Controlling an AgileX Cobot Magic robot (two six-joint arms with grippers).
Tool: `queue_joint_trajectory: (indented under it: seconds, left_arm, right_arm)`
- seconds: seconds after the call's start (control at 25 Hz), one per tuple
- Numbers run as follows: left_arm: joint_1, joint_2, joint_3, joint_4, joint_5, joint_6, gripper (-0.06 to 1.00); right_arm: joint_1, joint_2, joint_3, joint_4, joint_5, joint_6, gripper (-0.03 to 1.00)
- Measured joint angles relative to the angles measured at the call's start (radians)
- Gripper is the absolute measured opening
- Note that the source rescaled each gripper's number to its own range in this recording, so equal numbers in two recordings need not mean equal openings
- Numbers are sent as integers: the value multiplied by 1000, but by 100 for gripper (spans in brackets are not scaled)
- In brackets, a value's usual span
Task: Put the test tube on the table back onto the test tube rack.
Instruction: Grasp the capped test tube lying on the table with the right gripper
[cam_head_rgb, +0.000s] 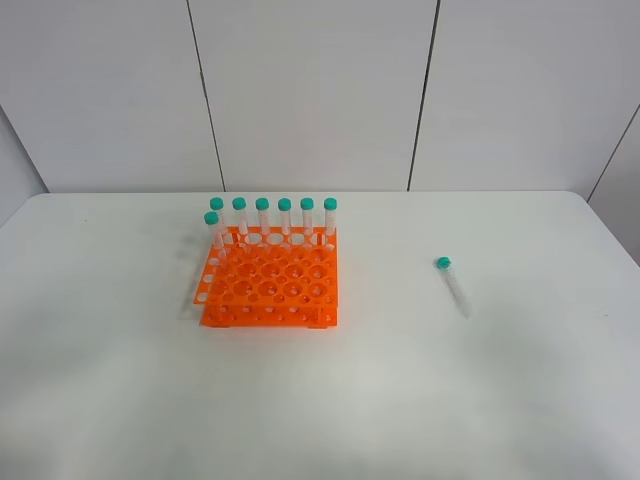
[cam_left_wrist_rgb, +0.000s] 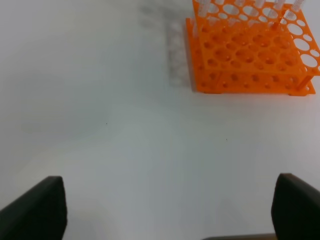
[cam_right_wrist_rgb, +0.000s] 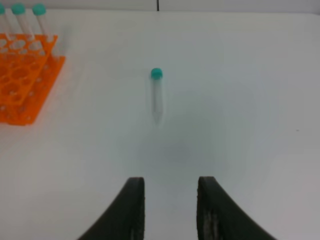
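The big white table (cam_head_rgb: 320, 400) fills most of the view from above. On its left half sits the bright orange test tube rack (cam_head_rgb: 268, 305), which is square.

The left gripper (cam_left_wrist_rgb: 169, 202) is over bare table near the rack. Its 2 dark fingers (cam_left_wrist_rgb: 40, 210) are spread wide apart, with nothing between them. The right gripper (cam_right_wrist_rgb: 171, 195) faces the tube that lies alone. Its 2 fingers (cam_right_wrist_rgb: 134, 205) are a little way apart and hold nothing.

7 tubes (cam_head_rgb: 284, 215) stand up in the rack. 6 are in the back row and 1 is just in front, at the left end.

The test tube (cam_head_rgb: 455, 290) lies flat on the table, well to the right of the rack, and touches nothing else. Its green cap (cam_head_rgb: 443, 263) points to the back of the table and its thin tip points to the front.
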Motion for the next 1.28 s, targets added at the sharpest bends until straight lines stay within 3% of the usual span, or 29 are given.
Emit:
queue_joint_trajectory:
  seconds: [0.36, 0.88, 1.28]
  left_arm:
    - [0, 0, 0, 0, 0, 0, 100]
    - [0, 0, 0, 0, 0, 0, 100]
    - [0, 0, 0, 0, 0, 0, 100]
  right_arm:
    - [0, 28, 0, 70, -103, 8, 51]
    - [0, 465, -46, 144, -302, -56, 51]
    - [0, 842, -236, 133, -326, -115, 51]
